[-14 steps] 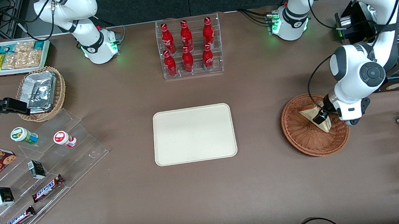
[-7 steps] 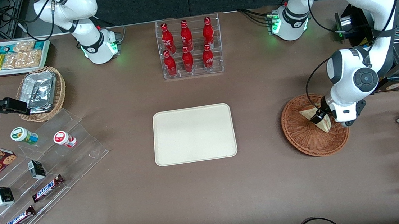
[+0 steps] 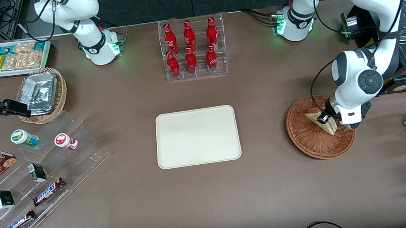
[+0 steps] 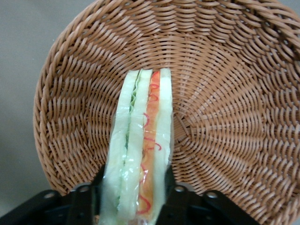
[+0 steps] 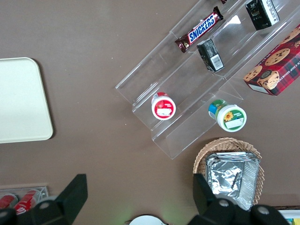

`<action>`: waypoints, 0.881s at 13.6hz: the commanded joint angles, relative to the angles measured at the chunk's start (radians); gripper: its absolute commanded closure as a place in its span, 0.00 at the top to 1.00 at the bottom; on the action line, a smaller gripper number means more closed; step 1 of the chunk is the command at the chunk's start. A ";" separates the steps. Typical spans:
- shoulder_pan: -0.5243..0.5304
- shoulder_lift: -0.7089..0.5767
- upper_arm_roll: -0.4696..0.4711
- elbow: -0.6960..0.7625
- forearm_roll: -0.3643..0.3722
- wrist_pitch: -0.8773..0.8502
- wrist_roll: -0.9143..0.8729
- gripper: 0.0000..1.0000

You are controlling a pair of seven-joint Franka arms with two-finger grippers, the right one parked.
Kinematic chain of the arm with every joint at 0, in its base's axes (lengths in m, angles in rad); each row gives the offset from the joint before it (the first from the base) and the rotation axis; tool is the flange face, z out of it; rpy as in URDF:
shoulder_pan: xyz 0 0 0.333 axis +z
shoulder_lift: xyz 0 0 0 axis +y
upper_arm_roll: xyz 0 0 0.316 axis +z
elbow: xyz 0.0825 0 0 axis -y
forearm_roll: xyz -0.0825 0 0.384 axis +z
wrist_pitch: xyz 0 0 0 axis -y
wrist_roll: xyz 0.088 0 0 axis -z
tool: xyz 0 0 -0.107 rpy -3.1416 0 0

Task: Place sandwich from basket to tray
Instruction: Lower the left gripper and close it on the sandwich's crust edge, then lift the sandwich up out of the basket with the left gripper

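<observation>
Here's the sandwich [image 4: 138,150] close up: a wedge stood on edge, pale bread slices with a green layer on one side and an orange-red one on the other, all under clear wrap. The gripper [image 4: 133,187] has a dark finger pressed to each bread face, so it's clamped on the sandwich. Underneath sits the reddish-brown wicker basket [image 4: 225,117], its weave fanning out from the middle.

From the front, the basket [image 3: 310,145] sits toward the working arm's end of the table, roughly midway between the near and far edges. The sandwich [image 3: 322,122] is roughly at the basket's middle. The gripper [image 3: 324,118] comes down on it from above, wrist bent over the basket's rim and the white forearm rising toward the table's far corner.

The cream tray [image 3: 197,136] lies flat at the table's centre, well apart from the basket.
</observation>
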State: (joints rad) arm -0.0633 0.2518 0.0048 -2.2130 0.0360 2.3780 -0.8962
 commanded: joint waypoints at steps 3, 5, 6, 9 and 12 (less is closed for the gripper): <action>-0.036 -0.023 0.000 0.149 0.024 -0.217 -0.015 0.00; -0.070 -0.037 0.000 0.267 0.024 -0.386 -0.012 0.00; -0.087 -0.040 -0.002 0.327 0.024 -0.466 -0.006 0.00; -0.160 -0.040 -0.011 0.499 0.013 -0.640 0.008 0.00; -0.219 -0.029 -0.083 0.578 0.007 -0.657 0.008 0.00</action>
State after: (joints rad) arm -0.2489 0.1992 -0.0435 -1.6949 0.0421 1.7490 -0.8935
